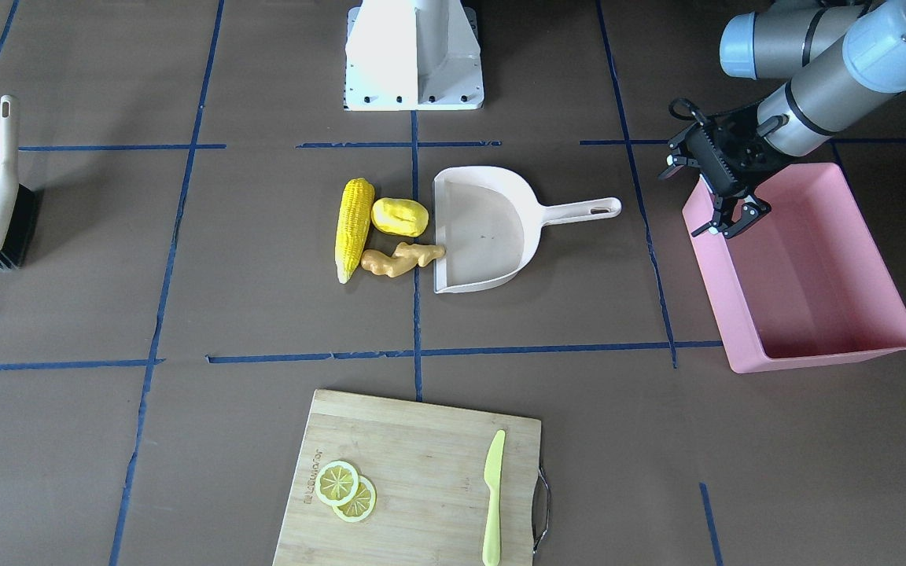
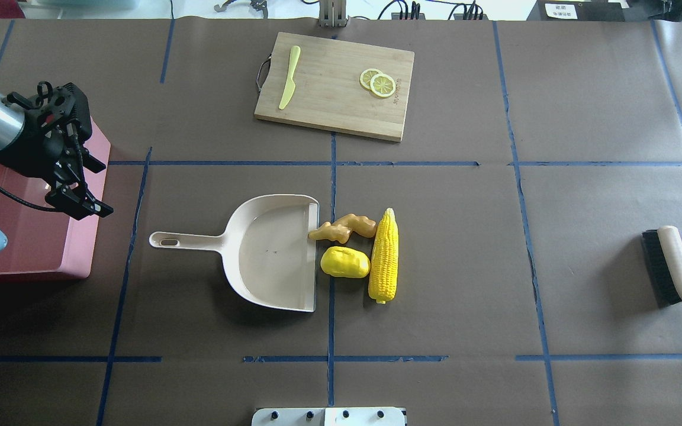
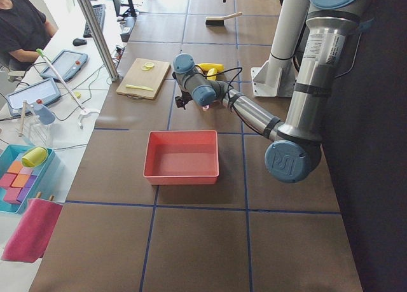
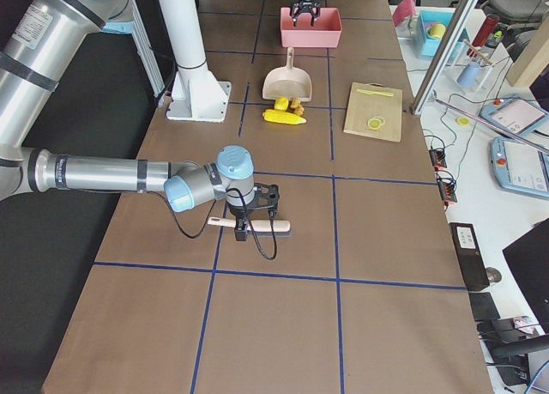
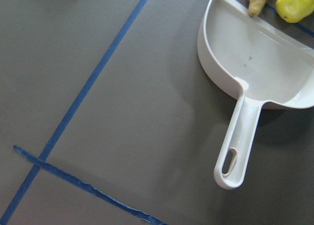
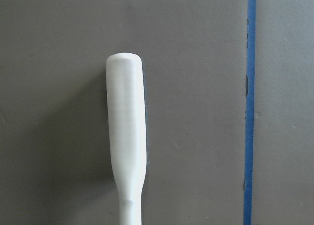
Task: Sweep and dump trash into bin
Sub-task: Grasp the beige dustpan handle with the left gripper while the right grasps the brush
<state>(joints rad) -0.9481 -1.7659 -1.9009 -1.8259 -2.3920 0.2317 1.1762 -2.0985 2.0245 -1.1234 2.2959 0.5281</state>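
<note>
The corn cob, yellow lump and ginger root lie together on the table at the open mouth of the beige dustpan. The ginger's tip touches the pan's lip. The pink bin stands past the dustpan's handle. My left gripper is open and empty, hovering over the table between the dustpan's handle and the bin. My right gripper shows only in the exterior right view, just above the brush; it is open. The right wrist view shows the brush handle close below.
A bamboo cutting board with two lemon slices and a yellow-green knife lies on the far side from the robot. The robot's white base stands behind the trash. Blue tape lines cross the brown table.
</note>
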